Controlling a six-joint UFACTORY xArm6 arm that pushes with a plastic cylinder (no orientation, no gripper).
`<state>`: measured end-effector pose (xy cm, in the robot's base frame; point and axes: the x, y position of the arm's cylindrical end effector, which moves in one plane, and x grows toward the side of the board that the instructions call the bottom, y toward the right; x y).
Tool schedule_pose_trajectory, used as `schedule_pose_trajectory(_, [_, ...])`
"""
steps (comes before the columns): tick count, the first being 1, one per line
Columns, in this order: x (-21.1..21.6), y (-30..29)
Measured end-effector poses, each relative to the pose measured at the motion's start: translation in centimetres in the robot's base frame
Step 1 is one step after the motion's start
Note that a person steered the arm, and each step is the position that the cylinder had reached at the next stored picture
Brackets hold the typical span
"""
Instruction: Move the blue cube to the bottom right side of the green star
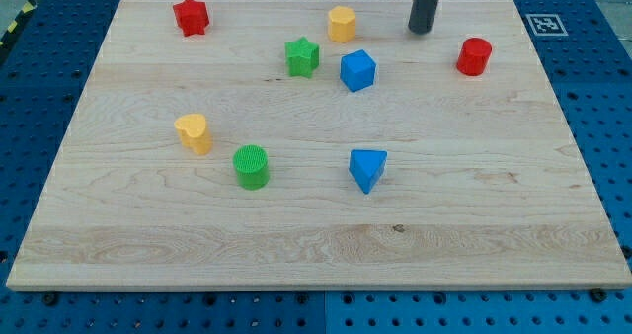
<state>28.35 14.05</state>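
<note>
The blue cube [357,71] sits on the wooden board [316,235] in the upper middle. The green star [302,56] lies just to its left and slightly higher, a small gap between them. My tip [422,29] stands near the view's top, to the right of and above the blue cube, apart from it. The rod comes down from the top edge of the view.
A yellow hexagonal block [342,24] sits above the cube. A red star [191,17] is at top left, a red cylinder [474,56] at right. A yellow heart-like block [194,133], a green cylinder [251,166] and a blue triangular block [366,168] lie lower down.
</note>
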Motion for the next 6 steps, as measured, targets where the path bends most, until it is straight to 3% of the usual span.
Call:
schedule_pose_trajectory(1, [3.7,-3.1])
schedule_pose_trajectory(3, [7.1,-9.2])
schedule_pose_trajectory(4, [4.1,-7.1])
schedule_pose_trajectory(5, [4.3,-6.7])
schedule_pose_trajectory(6, [7.9,-7.2])
